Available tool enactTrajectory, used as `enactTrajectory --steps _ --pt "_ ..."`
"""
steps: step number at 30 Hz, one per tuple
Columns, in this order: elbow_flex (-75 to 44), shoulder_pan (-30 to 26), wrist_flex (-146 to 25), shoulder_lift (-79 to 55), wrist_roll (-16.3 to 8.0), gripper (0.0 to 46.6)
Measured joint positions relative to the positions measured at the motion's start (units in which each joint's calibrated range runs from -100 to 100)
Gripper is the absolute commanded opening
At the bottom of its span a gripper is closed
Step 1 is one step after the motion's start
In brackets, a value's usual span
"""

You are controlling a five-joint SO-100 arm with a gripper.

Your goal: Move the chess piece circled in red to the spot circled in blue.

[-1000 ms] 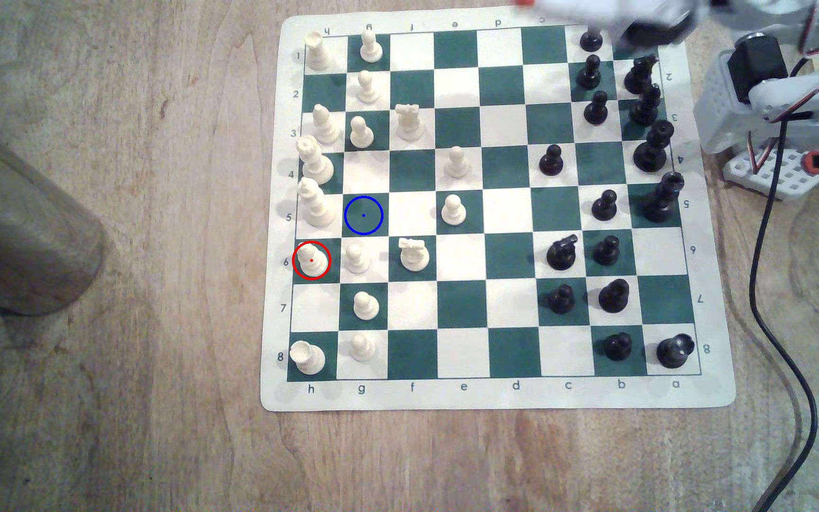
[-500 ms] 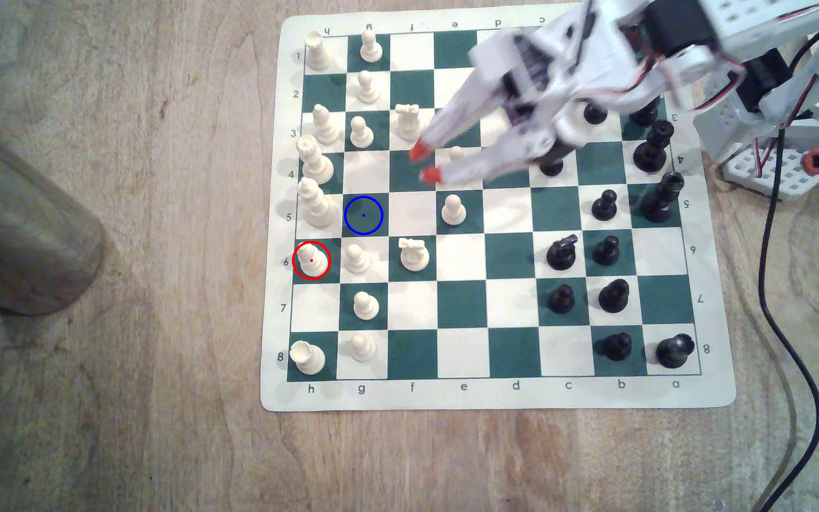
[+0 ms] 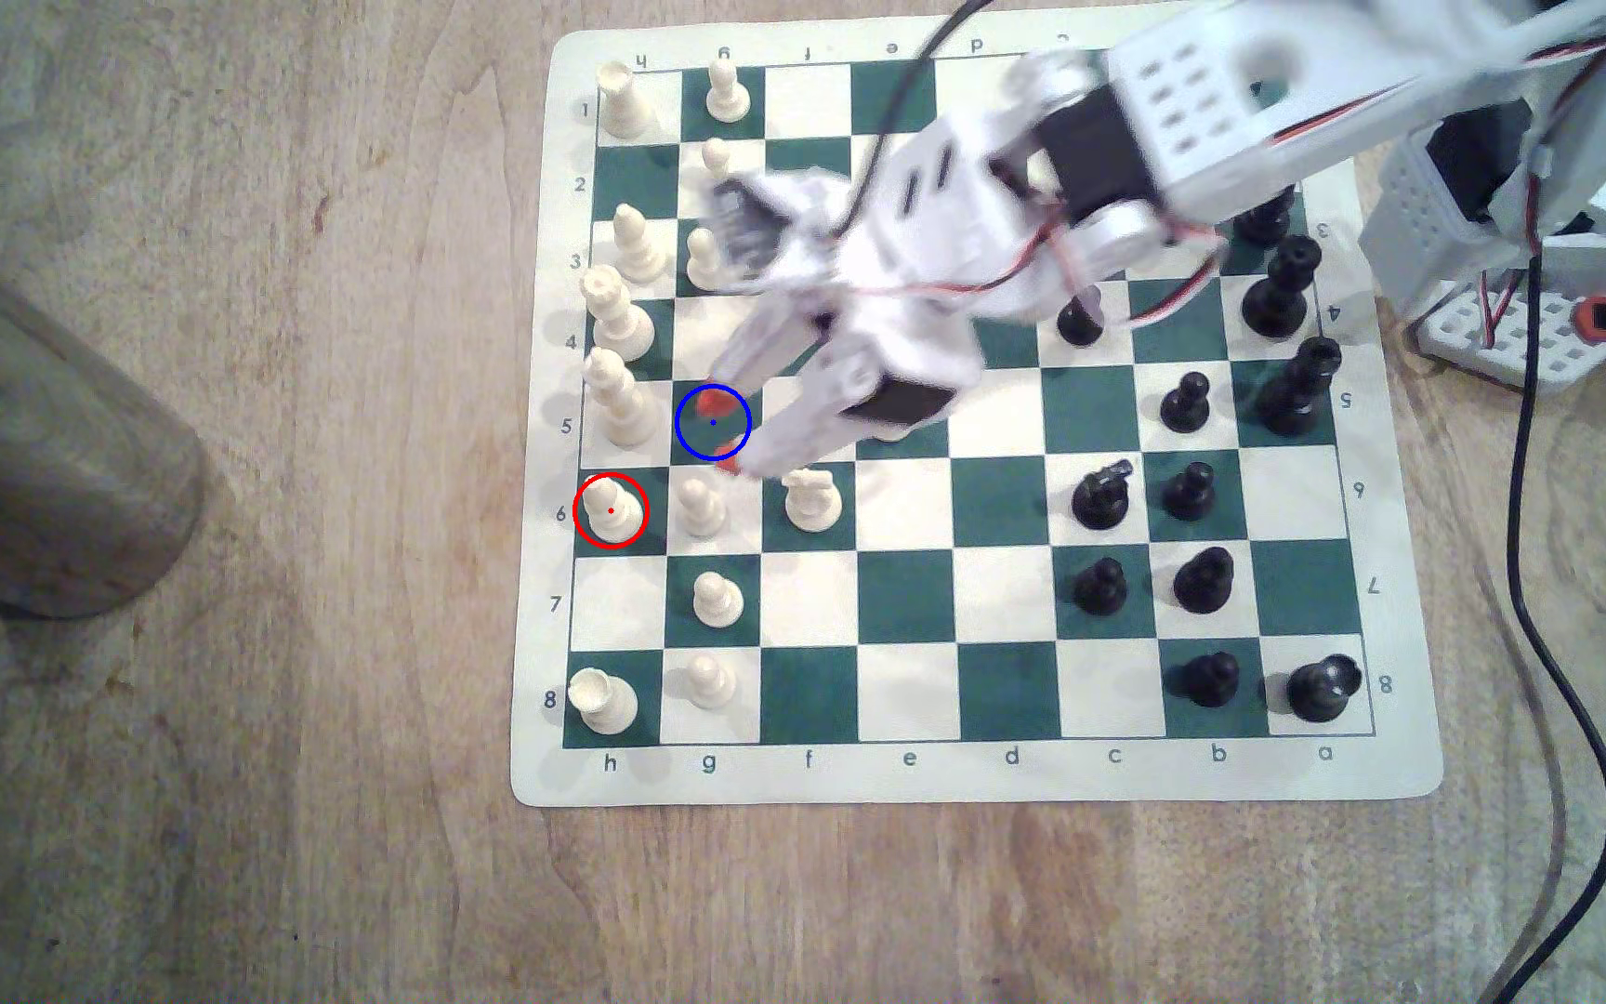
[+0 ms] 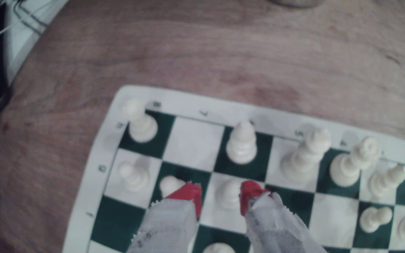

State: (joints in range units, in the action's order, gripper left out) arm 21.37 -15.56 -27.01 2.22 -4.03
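Note:
The chess piece (image 3: 611, 510), a cream bishop ringed in red, stands on a green square at the board's edge on the exterior view's left. The wrist view has the bishop (image 4: 241, 143) upright beyond my fingertips. The spot (image 3: 701, 436) is the blue-ringed green square one file right and one row up from it. My gripper (image 3: 721, 434) hovers open over the spot, one red fingertip (image 3: 712, 405) inside the ring and the other by its lower rim. In the wrist view the gripper (image 4: 221, 194) holds nothing, and a cream pawn (image 4: 229, 194) shows between the tips.
Cream pieces crowd the spot: a king (image 3: 616, 401), a pawn (image 3: 701, 507) and a knight (image 3: 811, 497). Black pieces line the board's right side. A metal cylinder (image 3: 36, 434) lies on the table at the left. A black cable (image 3: 1552, 627) runs down the right.
The arm has swung from the board's top right corner down and to the left across the board. Its red tips went from mid-board to the blue ring. No piece has moved.

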Motion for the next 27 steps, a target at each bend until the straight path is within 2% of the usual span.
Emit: enactTrajectory --steps 3,5,7,16,19,22,27 --pt "-4.16 0.15 -0.08 -5.45 -1.07 12.8" --pt "-5.87 0.37 0.08 -7.29 -1.56 15.8" --pt "-7.41 0.88 0.96 -8.80 -2.05 16.2" --pt "-14.55 1.03 1.51 -16.00 -2.25 14.9" --pt "-16.54 1.11 1.51 -18.35 -2.25 11.3" --pt "-17.08 1.84 2.15 -20.03 -2.05 10.5" --pt "-17.08 2.43 2.55 -21.28 -1.81 12.2"
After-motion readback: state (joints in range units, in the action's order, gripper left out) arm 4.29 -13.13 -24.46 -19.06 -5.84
